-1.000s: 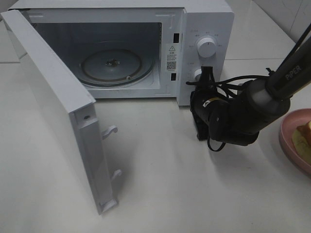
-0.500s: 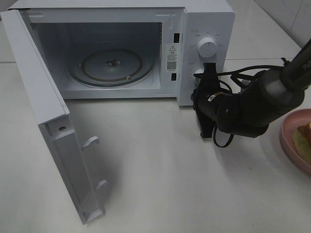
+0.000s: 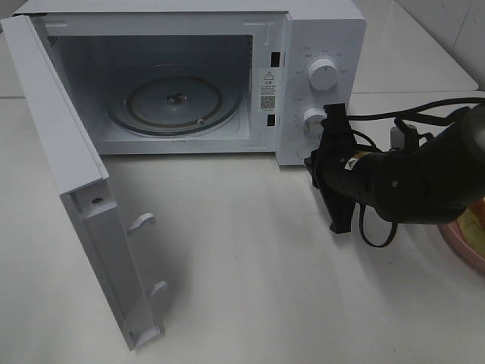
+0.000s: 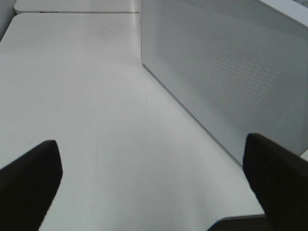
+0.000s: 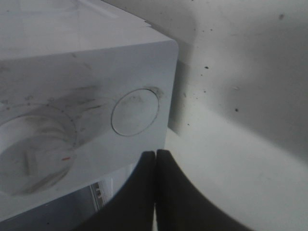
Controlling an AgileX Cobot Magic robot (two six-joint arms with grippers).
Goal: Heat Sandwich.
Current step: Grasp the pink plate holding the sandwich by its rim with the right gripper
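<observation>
White microwave (image 3: pixel 318 30), black arm (image 3: pixel 409 182), pink plate (image 3: pixel 462 248)

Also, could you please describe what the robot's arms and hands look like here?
The right arm is bulky matte black, with black cables looping around it and a small yellow-white sticker near the wrist. The right hand and left hand have dark fingers.
</observation>
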